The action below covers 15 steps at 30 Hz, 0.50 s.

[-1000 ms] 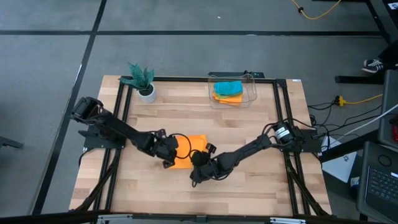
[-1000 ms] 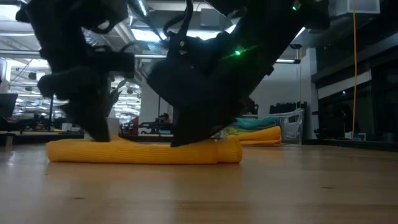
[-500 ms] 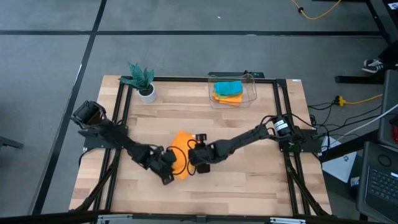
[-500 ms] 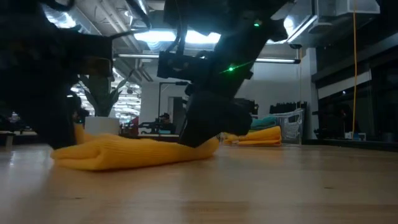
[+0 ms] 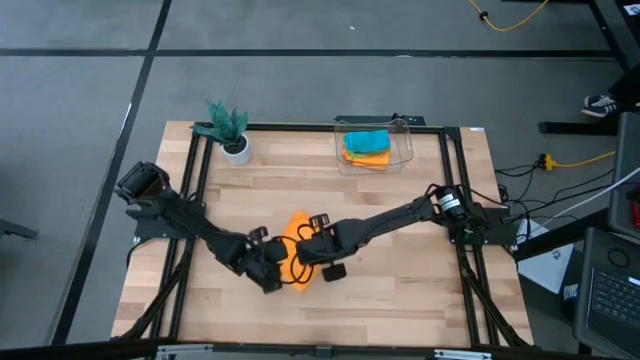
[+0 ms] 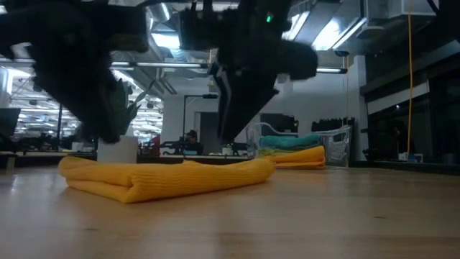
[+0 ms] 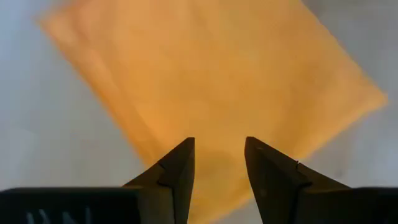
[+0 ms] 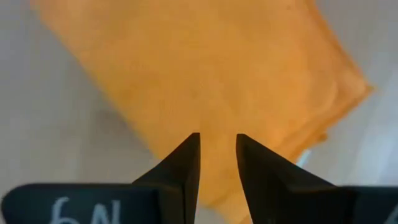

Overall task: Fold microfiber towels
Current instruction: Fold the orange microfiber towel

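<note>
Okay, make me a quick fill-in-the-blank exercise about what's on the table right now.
1. The towel lying between the two grippers is coloured ____.
2. The clear bin at the table's far edge holds folded towels; the top one is ____.
3. Near the far left corner stands a small ____ in a white pot.
4. In both wrist views, each gripper's fingers stand slightly ____ above the orange cloth.

Missing words: orange; teal-blue; plant; apart

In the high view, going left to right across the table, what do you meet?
Plant in white pot → left gripper → orange towel → right gripper → clear bin holding folded towels.
</note>
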### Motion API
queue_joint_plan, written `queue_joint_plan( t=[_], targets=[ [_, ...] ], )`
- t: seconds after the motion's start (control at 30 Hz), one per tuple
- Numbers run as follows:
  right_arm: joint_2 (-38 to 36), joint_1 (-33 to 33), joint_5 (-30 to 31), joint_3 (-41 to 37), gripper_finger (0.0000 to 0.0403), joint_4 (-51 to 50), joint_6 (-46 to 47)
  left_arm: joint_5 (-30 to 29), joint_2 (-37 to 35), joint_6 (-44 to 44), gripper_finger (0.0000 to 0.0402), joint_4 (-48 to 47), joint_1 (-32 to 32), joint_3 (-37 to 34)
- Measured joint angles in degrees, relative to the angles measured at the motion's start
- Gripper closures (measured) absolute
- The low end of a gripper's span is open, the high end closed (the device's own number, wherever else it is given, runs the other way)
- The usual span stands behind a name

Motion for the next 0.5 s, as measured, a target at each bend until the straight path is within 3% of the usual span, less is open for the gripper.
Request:
queue_joint_plan(
  t=[0.13, 0.33, 0.5],
  targets=[
    [0.0, 2.7, -0.2, 0.4, 0.0297, -3.7, 4.1, -1.5, 0.0, 5.5, 0.0267, -7.7, 1.9, 3.4],
    [-1.8, 5.5, 5.4, -6.5, 0.0297, -19.3, 16.2, -1.6, -0.1, 7.7, 0.0267, -18.1, 1.2, 8.9],
    [-11.1, 8.9, 6.5, -19.7, 0.0297, -13.6, 25.8, -2.5, -0.6, 6.7, 0.0267, -26.9, -0.4, 11.6]
  ],
)
